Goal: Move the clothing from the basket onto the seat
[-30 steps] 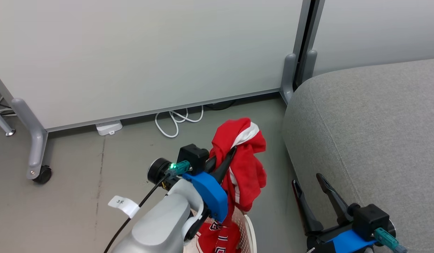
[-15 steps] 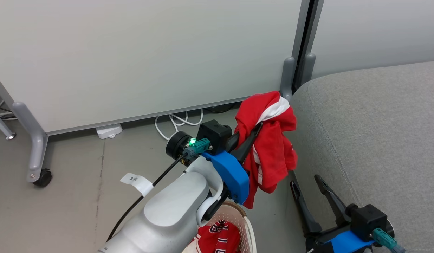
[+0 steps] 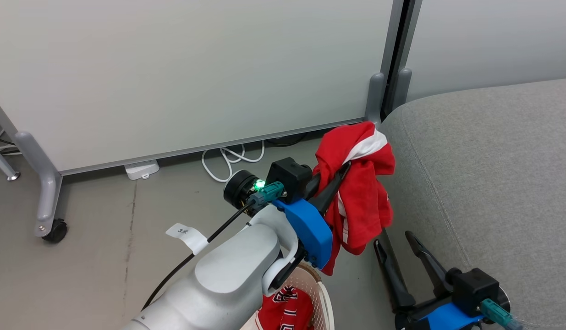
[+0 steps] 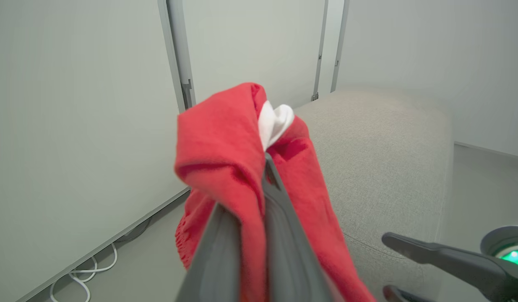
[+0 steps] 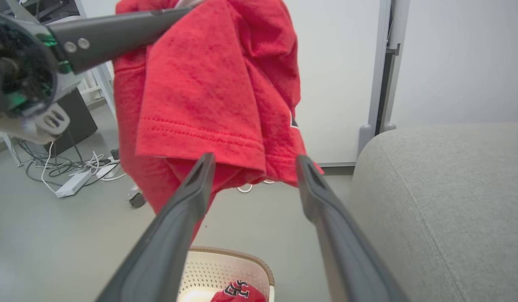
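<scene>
Pinches a fold of a red garment (image 3: 365, 192) in the left gripper (image 3: 344, 167), fingers drawn nearly together on the cloth, white trim bunched at the tips. Holds it lifted above the basket (image 3: 326, 298), hanging over the floor (image 3: 104, 238) just beside the rounded end of the seat (image 3: 493, 160); cannot tell whether cloth and upholstery touch. Carries nothing in the right gripper (image 3: 393, 239), fingers spread wide, low against the seat's front edge, under the hanging hem. From the left wrist, looks along the closed fingers (image 4: 284, 243) into red folds, with the seat's grey top beyond. From the right wrist, adds the underside: the stitched hem hanging above the spread fingertips and, far below, the basket's brown rim with a second red garment (image 5: 238, 291), lettered black and white, lying inside. From the head, gives the wider room: a white cable (image 3: 228, 160) looped on the floor at the foot of a pale wall panel (image 3: 195, 68).
</scene>
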Controlling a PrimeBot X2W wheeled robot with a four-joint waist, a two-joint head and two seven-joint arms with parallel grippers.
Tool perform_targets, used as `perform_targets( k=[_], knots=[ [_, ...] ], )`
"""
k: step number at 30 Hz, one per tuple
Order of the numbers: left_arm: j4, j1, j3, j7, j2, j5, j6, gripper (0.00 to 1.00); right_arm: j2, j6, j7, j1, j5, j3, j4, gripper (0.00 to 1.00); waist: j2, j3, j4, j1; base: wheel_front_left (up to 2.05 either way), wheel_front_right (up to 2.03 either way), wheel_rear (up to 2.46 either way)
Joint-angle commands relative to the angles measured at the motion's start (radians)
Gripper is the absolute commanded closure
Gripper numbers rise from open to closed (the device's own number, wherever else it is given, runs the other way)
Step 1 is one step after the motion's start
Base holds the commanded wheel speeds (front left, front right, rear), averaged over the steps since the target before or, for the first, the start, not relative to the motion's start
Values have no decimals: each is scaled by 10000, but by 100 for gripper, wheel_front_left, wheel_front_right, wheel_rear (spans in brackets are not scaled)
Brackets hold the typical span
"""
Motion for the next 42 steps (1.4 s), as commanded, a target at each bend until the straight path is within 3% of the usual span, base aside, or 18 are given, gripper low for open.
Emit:
perform_targets(
  k=[1,20,42],
  knots=[
    [45,-122,-16,-55,7,-55,54,100,-26,5,2,19,-47,40,-16,0,-1,4,0,0,0,0,0],
    [355,-414,-732,-279,4,-781,185,100,-27,5,534,-1012,81,1682,298,0,-1,87,120,0,0,0,0],
    [231,-605,-1293,-352,5,-1360,219,100,-24,7,753,-2611,192,1296,2481,0,-1,164,268,0,0,0,0]
  ],
)
